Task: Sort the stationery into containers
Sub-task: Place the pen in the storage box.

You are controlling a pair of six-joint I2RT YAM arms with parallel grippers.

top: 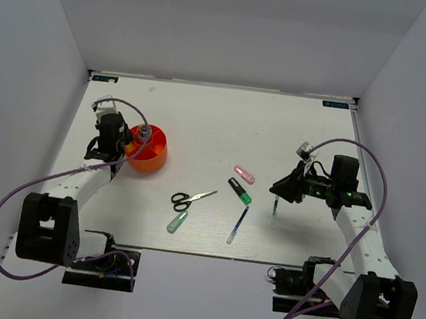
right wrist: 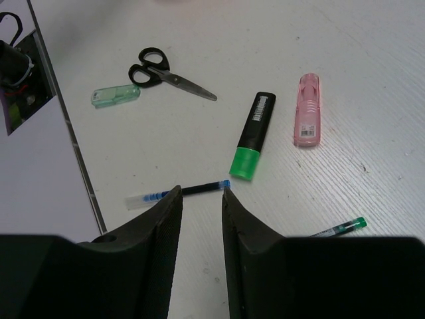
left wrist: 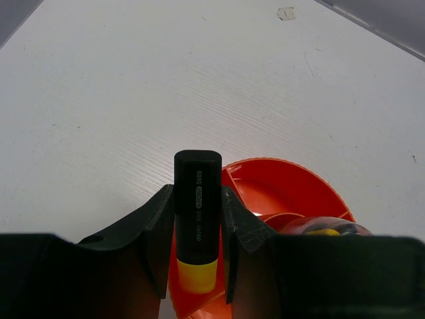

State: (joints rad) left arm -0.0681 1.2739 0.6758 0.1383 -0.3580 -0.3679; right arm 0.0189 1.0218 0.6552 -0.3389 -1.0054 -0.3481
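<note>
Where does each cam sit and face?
Top external: above and behind the robot, looking down on the table; left arm and right arm show.
Left wrist: on the left arm, facing the orange cup; left gripper clamps the yellow marker.
Right wrist: on the right arm, facing down at the blue pen and scissors; right gripper open.
Shared: top and right wrist both show the scissors.
</note>
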